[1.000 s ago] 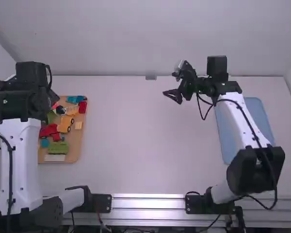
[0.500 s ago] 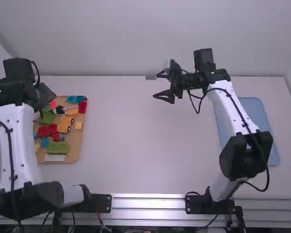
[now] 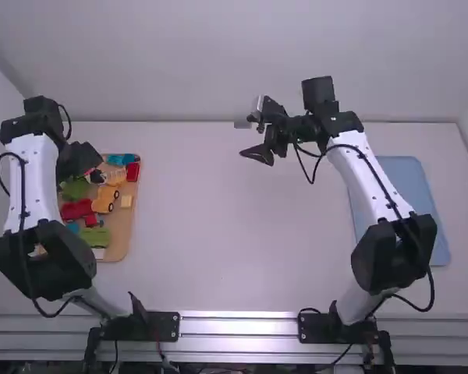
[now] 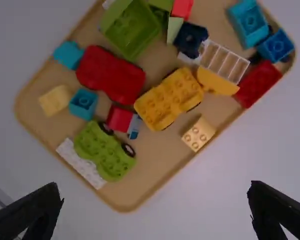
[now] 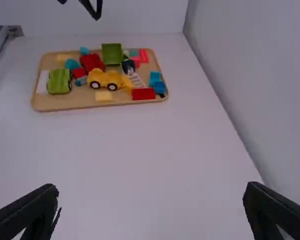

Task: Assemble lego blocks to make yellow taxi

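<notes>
My left gripper (image 3: pixel 82 158) is over the far left part of the tan tray (image 3: pixel 123 234). In the left wrist view that gripper (image 4: pixel 156 207) stands open with nothing between its fingers. On the tray lie a yellow wheeled base (image 4: pixel 169 97), a yellow curved piece beside a white ribbed piece (image 4: pixel 225 62), and a pale yellow block (image 4: pixel 198 134). My right gripper (image 3: pixel 259 139) is over the far middle of the table; in the right wrist view the gripper (image 5: pixel 151 207) is open and holds nothing.
The tray also holds a green wheeled base (image 4: pixel 104 150), a red car body (image 4: pixel 110 74), a green box-shaped piece (image 4: pixel 130 27), a red block (image 4: pixel 258 83) and several others. A blue tray (image 3: pixel 412 204) lies at the right, partly under the right arm.
The left arm has swung its elbow forward, and its gripper has shifted right over the tray. The right gripper has moved left, toward the middle of the table.
</notes>
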`<move>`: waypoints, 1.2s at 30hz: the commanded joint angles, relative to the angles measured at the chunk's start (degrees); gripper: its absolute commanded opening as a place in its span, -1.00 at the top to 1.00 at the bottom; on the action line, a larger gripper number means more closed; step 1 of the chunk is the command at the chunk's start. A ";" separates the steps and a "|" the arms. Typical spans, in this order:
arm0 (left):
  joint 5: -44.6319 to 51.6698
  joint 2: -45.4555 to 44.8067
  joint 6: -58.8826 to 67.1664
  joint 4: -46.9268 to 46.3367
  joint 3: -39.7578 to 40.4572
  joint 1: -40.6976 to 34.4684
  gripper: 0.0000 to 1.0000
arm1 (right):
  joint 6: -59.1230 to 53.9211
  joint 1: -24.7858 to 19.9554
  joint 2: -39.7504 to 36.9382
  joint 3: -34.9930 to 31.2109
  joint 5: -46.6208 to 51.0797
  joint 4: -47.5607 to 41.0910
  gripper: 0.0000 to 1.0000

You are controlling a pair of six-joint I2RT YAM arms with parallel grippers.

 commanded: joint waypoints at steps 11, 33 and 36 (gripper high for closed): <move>8.07 10.99 40.26 0.35 1.73 1.66 -0.98 | 0.26 -2.10 -1.70 1.55 0.04 -3.28 -0.98; 2.99 21.00 52.89 11.89 -11.23 1.55 -0.68 | -2.54 -4.66 -1.68 1.55 0.39 -3.26 -0.98; 2.21 21.00 52.52 15.43 -12.57 1.55 -0.66 | -2.51 -4.39 -1.68 1.55 0.42 -3.28 -0.98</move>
